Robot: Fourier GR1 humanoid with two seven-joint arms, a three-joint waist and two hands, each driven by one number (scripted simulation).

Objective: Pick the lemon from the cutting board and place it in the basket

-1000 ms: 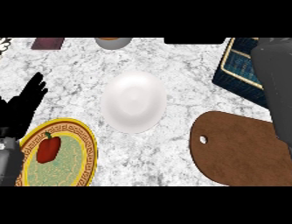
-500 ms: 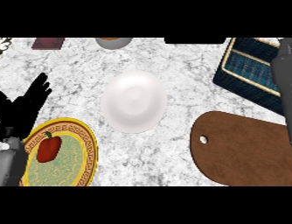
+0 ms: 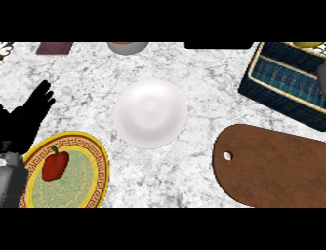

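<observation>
Lemon [image 3: 309, 44]: only a yellow sliver is seen at the top right, above the basket's far rim; its long axis and heading cannot be told, and whether it is held or lies in the basket cannot be told.
Basket [image 3: 285, 83]: a dark blue woven box with tan bands, set at the desk's upper right, tilted in the view; its right side is hidden by the right forearm.
Board [image 3: 281, 168]: a brown board with a small hole near its left end is seen at the lower right, just below the basket; nothing is seen lying on it.
Right arm: a grey forearm is seen along the right edge, running up over the board's end and the basket's side; the right robot hand is cut off by the frame, so its fingers cannot be told.
Left robot hand [image 3: 18, 119]: it is seen at the left edge, fingers straight and spread wide, pointing up and right, holding nothing.
Plate [image 3: 97, 163]: a yellow-rimmed plate lies at the lower left, just beside the left robot hand, with a red pepper [image 3: 55, 164] on it.
Bowl [image 3: 150, 113]: a white upturned bowl lies mid-desk, between plate and basket.
Desk [image 3: 202, 73]: white marble.
</observation>
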